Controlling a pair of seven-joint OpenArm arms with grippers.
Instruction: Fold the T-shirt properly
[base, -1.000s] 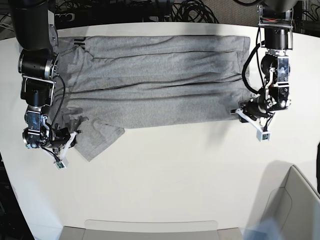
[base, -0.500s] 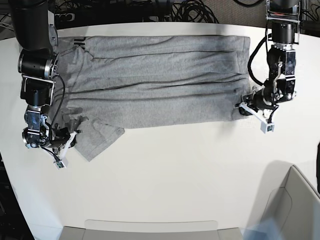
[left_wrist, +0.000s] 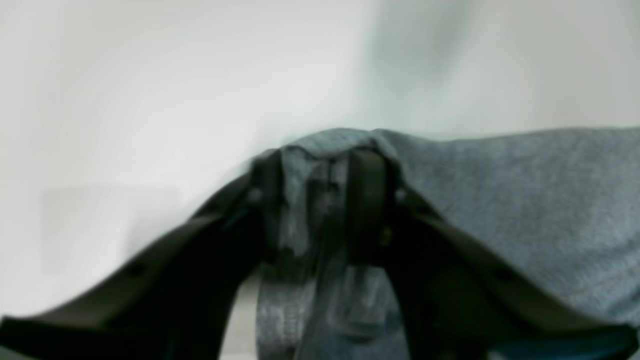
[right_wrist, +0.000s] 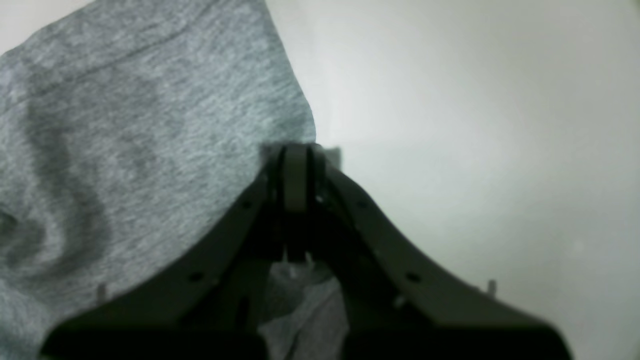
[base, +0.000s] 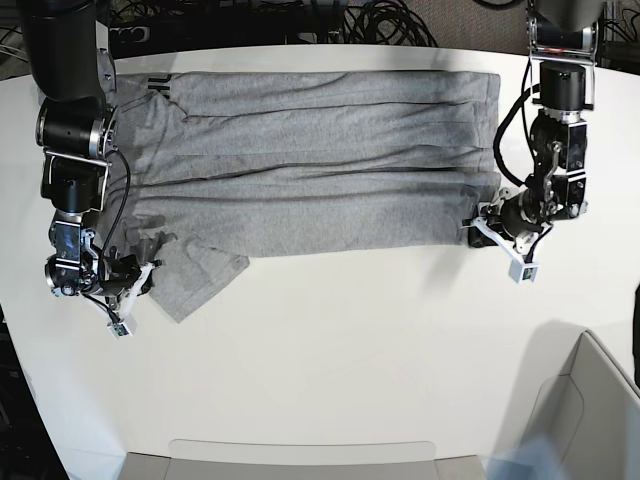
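Grey T-shirt (base: 310, 165) hem's bunching as the left gripper (base: 487, 226), closing on it, is shifting back inward; right gripper (base: 135, 278) is pinching the sleeve, so a fold's starting.

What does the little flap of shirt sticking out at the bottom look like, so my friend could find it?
Start at the white table and find the wide grey T-shirt spread across its top half. Follow its lower edge toward the right tool. The sleeve juts out there at a slant, the only part poking below that straight edge.

Robot lab, white table (base: 330, 360), cable tangle (base: 300, 22)
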